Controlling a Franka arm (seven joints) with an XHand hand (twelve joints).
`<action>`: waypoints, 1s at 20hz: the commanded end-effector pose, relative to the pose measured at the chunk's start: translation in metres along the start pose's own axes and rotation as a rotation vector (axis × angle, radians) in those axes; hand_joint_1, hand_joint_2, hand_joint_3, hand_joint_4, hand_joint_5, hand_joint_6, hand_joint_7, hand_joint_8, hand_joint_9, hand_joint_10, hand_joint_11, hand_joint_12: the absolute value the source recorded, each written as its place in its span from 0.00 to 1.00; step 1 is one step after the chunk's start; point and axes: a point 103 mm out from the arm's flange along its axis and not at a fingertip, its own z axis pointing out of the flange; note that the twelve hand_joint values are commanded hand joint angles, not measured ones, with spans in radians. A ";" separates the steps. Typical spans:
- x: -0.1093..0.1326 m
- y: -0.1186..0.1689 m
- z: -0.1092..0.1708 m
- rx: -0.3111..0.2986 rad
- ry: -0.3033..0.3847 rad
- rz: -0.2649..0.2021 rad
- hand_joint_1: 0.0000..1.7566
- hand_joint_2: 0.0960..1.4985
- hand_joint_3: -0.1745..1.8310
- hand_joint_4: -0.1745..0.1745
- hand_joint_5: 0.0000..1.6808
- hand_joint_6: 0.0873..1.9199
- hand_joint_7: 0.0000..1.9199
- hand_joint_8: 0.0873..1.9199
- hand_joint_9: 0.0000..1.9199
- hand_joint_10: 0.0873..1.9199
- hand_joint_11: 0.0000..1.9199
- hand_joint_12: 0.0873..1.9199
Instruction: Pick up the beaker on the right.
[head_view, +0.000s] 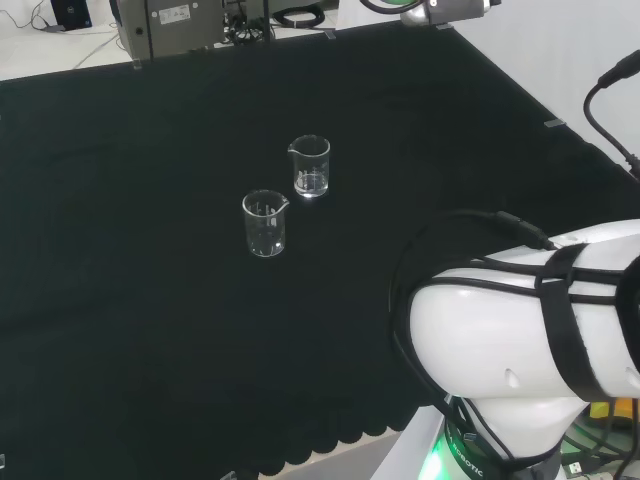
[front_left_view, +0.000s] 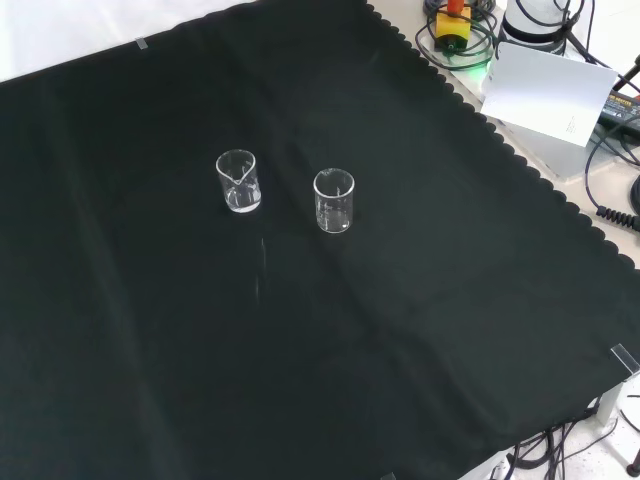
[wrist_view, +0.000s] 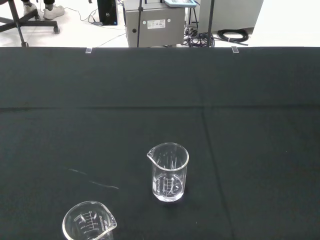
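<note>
A: Beakers, two, stand upright mid-frame on the black cloth (head_view: 120, 300) in my head view; neither is lifted.

B: Which one?

A: The right beaker (head_view: 311, 166), beside the left beaker (head_view: 265, 223). Everything remains. The hand's state I cannot tell.

In the wrist view the nearer beaker (wrist_view: 89, 222) is cut off at the picture's edge; its base is out of sight.

Two clear glass beakers on black cloth: one beaker (head_view: 311, 166) farther right in head view, other beaker (head_view: 265, 223) nearer left. Both upright, apart, not touching.
</note>
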 end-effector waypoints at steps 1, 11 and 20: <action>-0.002 0.000 0.000 -0.008 -0.011 0.000 0.08 0.86 0.09 0.43 0.16 0.00 0.00 0.22 0.06 0.34 0.02 0.71; -0.013 0.000 0.005 -0.004 -0.008 0.027 0.00 0.92 0.11 0.47 0.17 0.00 0.00 0.22 0.07 0.30 0.03 0.70; -0.045 0.008 0.045 0.031 0.050 0.081 0.01 0.91 0.11 0.46 0.17 0.00 0.01 0.22 0.08 0.30 0.03 0.70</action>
